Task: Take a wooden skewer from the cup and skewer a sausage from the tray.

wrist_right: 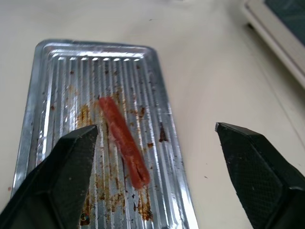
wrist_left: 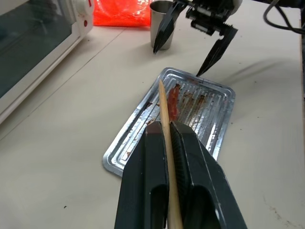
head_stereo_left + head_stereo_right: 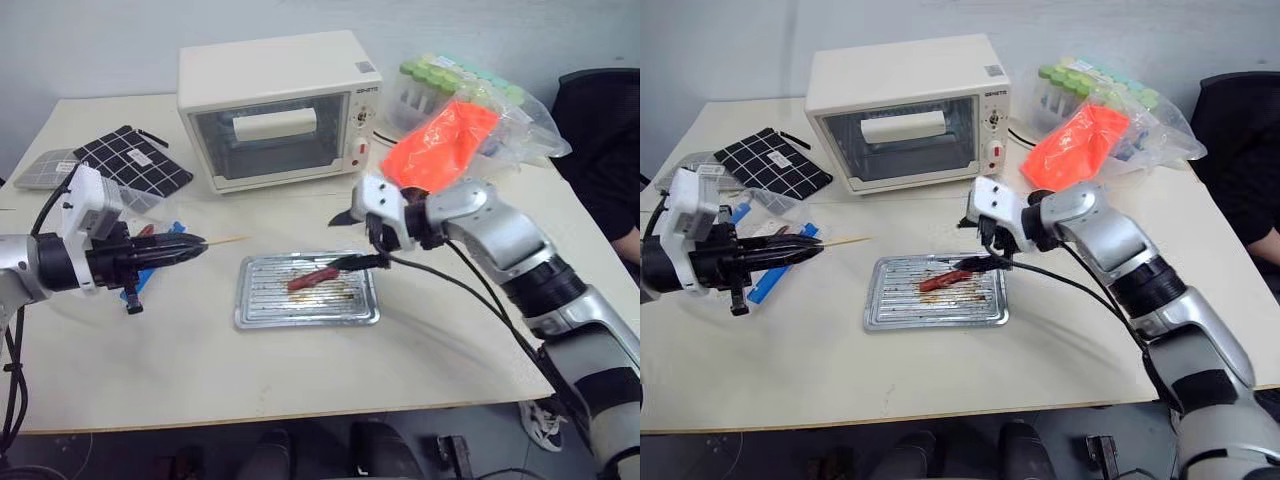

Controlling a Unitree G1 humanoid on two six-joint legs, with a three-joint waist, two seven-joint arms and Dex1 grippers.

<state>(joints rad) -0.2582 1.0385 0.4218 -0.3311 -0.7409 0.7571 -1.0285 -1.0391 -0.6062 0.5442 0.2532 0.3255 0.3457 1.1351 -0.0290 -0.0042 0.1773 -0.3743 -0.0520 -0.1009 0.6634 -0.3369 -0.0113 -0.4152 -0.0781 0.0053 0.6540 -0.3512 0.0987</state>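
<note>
We've got the wooden skewer (image 2: pixel 165 124) pinched tight in our left hand (image 3: pixel 190 248), tip aimed toward the tray (image 3: pixel 255 310). The right hand (image 1: pixel 157 157) hangs wide open and empty over the sausage (image 1: pixel 123 140), which lies on the tray's ribbed base. It looks soft and greasy, probably rolls, so we'd pinch it mid-length. The skewer's thin and likely snaps easily.

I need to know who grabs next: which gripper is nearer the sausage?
Right. The right gripper hangs open just above the sausage in the tray; the left gripper, shut on the wooden skewer, is off beside the tray.
</note>
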